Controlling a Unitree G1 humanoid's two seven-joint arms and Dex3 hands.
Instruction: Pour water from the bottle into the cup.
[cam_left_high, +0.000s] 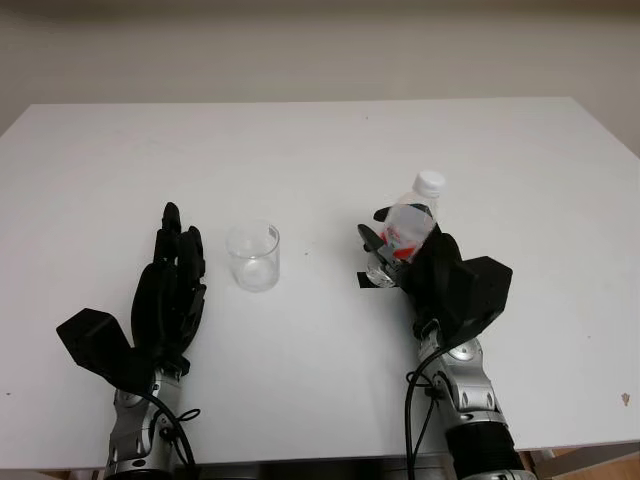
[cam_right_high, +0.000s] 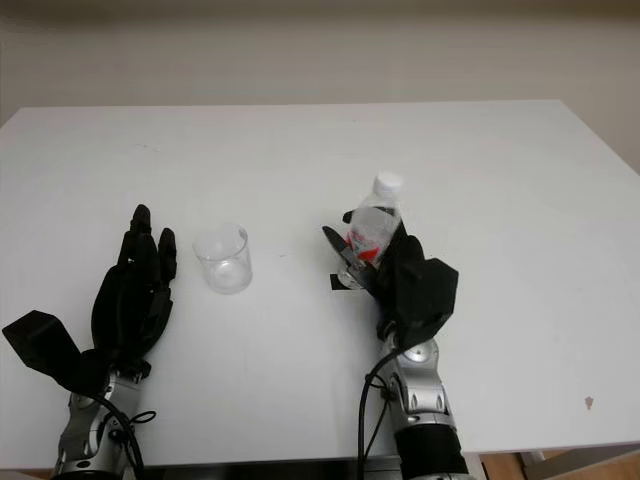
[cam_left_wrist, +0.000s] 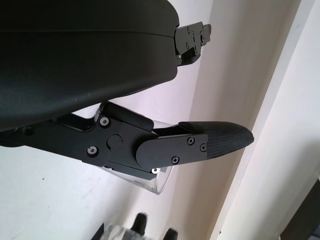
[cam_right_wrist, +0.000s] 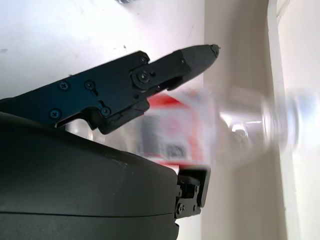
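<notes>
While the right hand (cam_left_high: 415, 262) is opening its fingers from around the bottle (cam_left_high: 408, 228), we are treating the cup (cam_left_high: 253, 257) as our landmark on the white table (cam_left_high: 520, 170). The bottle is sitting well to the right of the cup, at about the same depth, tilted a little with its white cap (cam_left_high: 430, 182) on and pointing away from us. In the right wrist view one finger (cam_right_wrist: 150, 80) is lying across the red-and-white label, so we are reading this as a grip on the body of the bottle. We cannot tell whether its base is touching the table.

The left hand (cam_left_high: 170, 285) is open, holding nothing, and lying just to the left of the cup, not touching it as far as we can tell. The cup is standing upright, clear, and looking empty.

Our judgement on the step in hand: we are letting go of the bottle, with pouring not yet begun. Notes for pouring well:
- We are wanting the grip settled on the label band, since a thin bottle may squash or slip.
- The cap appears closed; nothing will pour until that is dealt with.
- Carrying the bottle toward the cup, we are keeping it near upright until the neck is over the rim.
- The cup looks light; a knock from the neck could tip it, so the left hand may be useful as a steadier.
</notes>
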